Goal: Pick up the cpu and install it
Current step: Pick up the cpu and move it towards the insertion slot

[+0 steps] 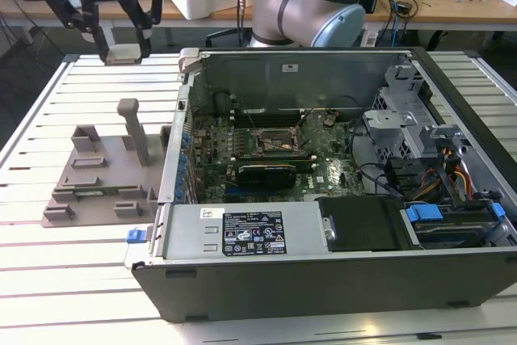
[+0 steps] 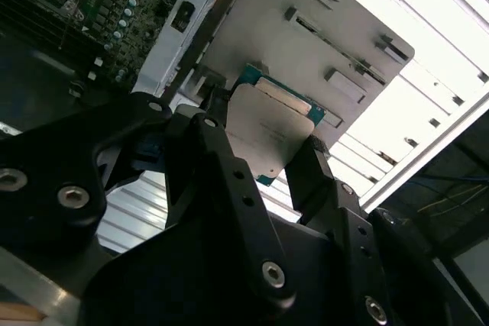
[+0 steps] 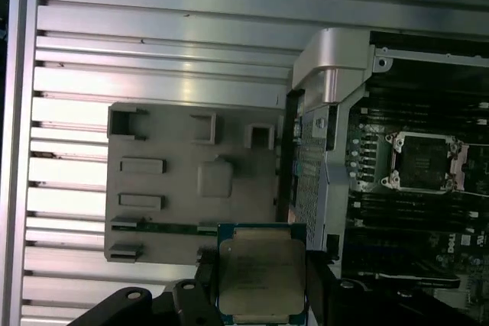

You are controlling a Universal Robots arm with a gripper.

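I am holding the cpu (image 1: 125, 56) in my end effector (image 1: 125, 50), up in the air over the far part of the slatted table (image 1: 81, 280), toward the exterior view's left. My fingers (image 1: 104, 41) are clamping it from two opposite sides, open only as wide as the chip itself, with their tips pressing against its edges. In both wrist views the cpu (image 3: 261, 276) is lying flat between them, its silver-grey metal top facing the cameras and a thin green rim showing around it.

The grey holder (image 3: 176, 188) is lying on the table under me. In the first wrist view the cpu is overlapping the holder's near edge, but in the exterior view it is hanging well clear of the holder, touching nothing but my fingers.

Just beside the holder, on the exterior view's right, the open case (image 1: 323, 280) is lying on its side with the motherboard (image 1: 218, 151) facing up. The socket (image 3: 422, 162) is sitting near the middle of that board, a dark square inside a metal frame, and the cpu is well apart from it. My arm (image 1: 323, 6) is rising behind the case
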